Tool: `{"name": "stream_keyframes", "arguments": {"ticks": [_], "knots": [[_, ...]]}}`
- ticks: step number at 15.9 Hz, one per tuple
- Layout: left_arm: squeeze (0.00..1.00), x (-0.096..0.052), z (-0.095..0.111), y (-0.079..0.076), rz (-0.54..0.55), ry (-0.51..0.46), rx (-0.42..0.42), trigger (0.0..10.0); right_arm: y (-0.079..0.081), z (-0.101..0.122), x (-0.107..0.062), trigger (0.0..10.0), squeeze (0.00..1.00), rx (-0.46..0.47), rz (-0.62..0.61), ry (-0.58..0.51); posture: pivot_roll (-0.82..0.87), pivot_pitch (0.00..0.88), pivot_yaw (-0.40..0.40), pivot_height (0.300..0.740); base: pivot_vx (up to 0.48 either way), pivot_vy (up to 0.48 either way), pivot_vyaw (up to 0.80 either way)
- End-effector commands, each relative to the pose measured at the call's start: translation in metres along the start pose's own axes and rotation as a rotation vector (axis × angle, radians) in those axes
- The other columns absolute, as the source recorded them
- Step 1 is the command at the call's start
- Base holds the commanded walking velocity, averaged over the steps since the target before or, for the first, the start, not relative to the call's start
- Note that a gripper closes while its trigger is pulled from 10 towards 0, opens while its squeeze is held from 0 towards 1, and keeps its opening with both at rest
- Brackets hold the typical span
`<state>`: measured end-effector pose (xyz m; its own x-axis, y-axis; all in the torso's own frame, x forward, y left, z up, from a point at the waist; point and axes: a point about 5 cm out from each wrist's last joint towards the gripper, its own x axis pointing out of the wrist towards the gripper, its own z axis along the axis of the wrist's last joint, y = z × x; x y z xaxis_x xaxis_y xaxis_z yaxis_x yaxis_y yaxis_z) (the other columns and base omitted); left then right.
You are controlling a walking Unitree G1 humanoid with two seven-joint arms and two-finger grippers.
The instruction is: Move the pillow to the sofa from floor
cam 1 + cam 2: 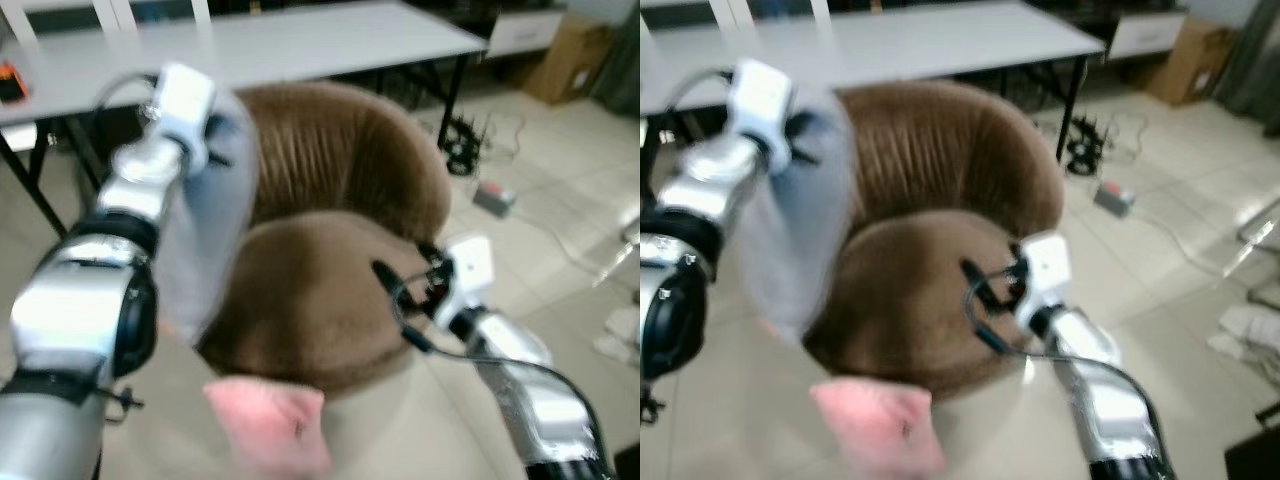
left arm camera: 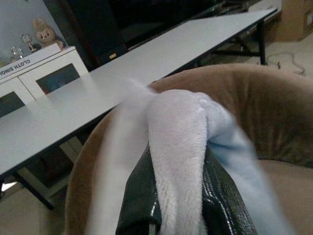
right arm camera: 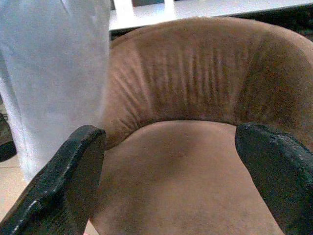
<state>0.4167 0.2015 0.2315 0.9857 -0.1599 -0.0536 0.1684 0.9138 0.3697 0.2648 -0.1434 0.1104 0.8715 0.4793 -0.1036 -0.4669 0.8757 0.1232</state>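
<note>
The left gripper (image 2: 178, 196) is clamped on a pale blue-grey pillow (image 1: 205, 215), its two black fingers (image 2: 142, 196) pressed against a fold of the plush fabric that rises between them. The pillow hangs clear of the floor from the raised left arm, draped down just beside the left rim of a brown round sofa (image 1: 330, 250), its lower edge near the seat's left side. Whether the fabric touches the backrest cannot be told through the blur.

The right gripper (image 1: 400, 300) hovers at the right edge of the sofa, jaws spread wide with nothing between them; the wrist view looks across the bare brown seat toward the ribbed backrest, the hanging pillow at one side.

A pink pillow (image 1: 270, 420) lies on the tiled floor just near of the sofa. Just behind the sofa stands a long white table (image 1: 300, 40) on black legs. To the right, cables and a power strip (image 1: 495, 198) lie on the tiles, and a cardboard box (image 1: 572, 55) sits at the far right.
</note>
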Motion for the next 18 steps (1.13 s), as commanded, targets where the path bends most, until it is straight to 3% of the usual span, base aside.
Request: {"name": "stream_keyframes", "arguments": {"ticks": [1,3,4,8,11,13,16,18], "knots": [[0.0,0.0,0.008,0.011,0.039,0.004,0.033,0.0,0.013,0.012,0.003,10.0,0.06,0.021,0.068,-0.043,0.02,0.0,0.037,0.74,0.465,0.0,0.0],[0.0,0.001,0.007,0.008,0.056,0.029,0.062,0.0,0.019,0.013,0.001,10.0,0.06,0.037,0.096,-0.031,0.01,0.0,0.041,0.74,0.465,0.0,0.0],[0.0,0.002,0.008,0.006,0.064,0.031,0.035,0.0,0.024,0.012,0.0,10.0,0.06,0.05,0.113,-0.025,0.01,0.0,0.041,0.74,0.48,0.0,0.0],[0.0,0.001,0.005,0.011,0.122,0.059,0.009,0.0,0.027,0.011,-0.008,10.0,0.07,0.057,0.102,0.0,-0.04,0.012,0.037,0.74,0.0,0.0,0.0],[0.0,-0.001,-0.013,0.005,0.132,0.122,0.006,0.0,0.023,0.011,-0.03,10.0,0.08,0.055,0.052,0.026,-0.14,0.069,0.002,0.74,0.0,0.0,0.0],[0.0,-0.008,-0.045,-0.002,0.122,0.22,0.017,0.0,0.028,0.017,-0.065,10.0,0.08,0.042,0.044,0.081,-0.24,0.154,-0.045,0.74,0.0,0.0,0.0],[0.0,-0.008,-0.044,-0.003,0.117,0.209,-0.011,0.0,0.03,0.011,-0.091,10.0,0.08,0.043,0.012,0.158,-0.29,0.206,-0.074,0.74,0.0,0.0,0.0],[0.0,-0.002,-0.023,-0.003,0.113,0.143,-0.051,0.0,0.039,0.011,-0.099,10.0,0.09,0.057,0.021,0.183,-0.3,0.223,-0.087,0.74,0.0,0.0,0.0]]}}
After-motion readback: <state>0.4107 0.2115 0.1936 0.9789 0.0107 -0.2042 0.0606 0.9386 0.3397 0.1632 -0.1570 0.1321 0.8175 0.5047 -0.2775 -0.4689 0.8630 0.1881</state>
